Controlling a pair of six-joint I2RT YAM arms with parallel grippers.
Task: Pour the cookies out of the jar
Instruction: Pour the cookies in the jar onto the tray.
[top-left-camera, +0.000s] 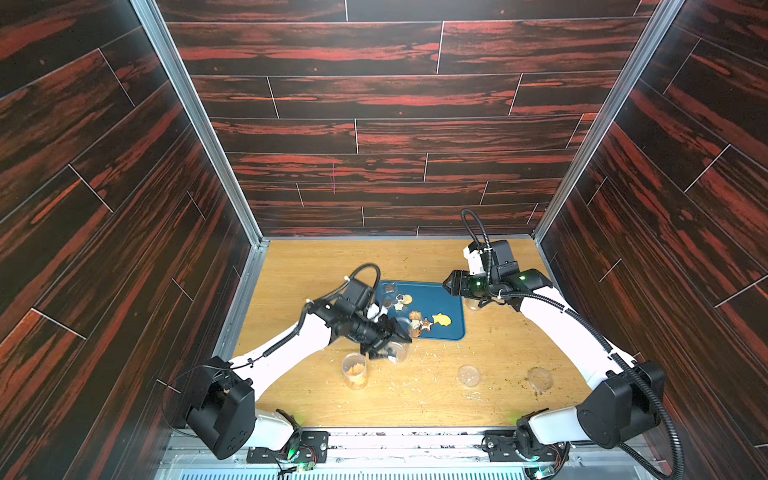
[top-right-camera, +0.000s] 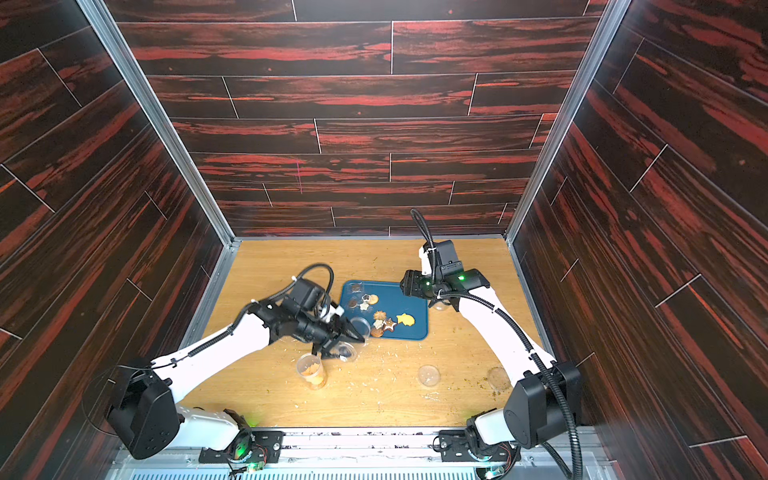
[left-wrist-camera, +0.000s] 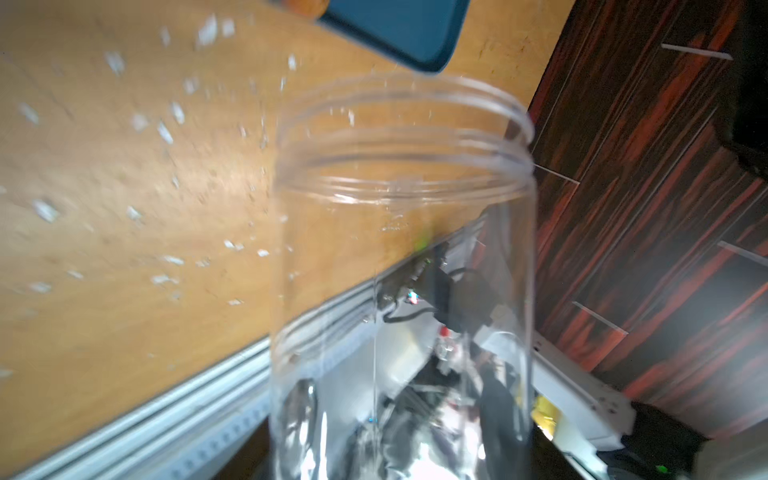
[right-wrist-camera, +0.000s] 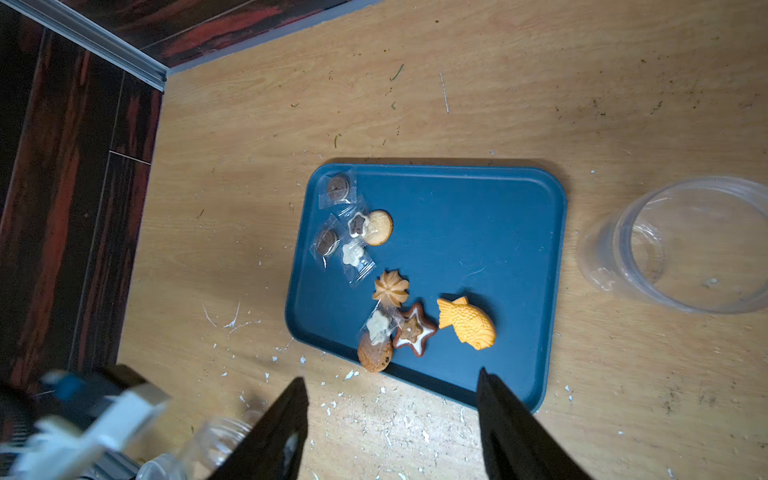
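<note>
Now the left hand (top-left-camera: 394, 343) grips the jar (left-wrist-camera: 403, 249) near the tray (right-wrist-camera: 478, 232) edge; right hand (right-wrist-camera: 390, 375) spread, empty.

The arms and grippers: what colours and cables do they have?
The left arm and the right arm have white links and black joints. A black ribbed cable runs along each, looping above the wrist. Green lights glow near the bases. The left gripper and the right gripper have black, tapering fingers.

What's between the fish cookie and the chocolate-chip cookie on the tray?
The brown star cookie with white icing, clearest in the right wrist view, between the fish cookie and the chocolate-chip cookie on the blue tray.
</note>
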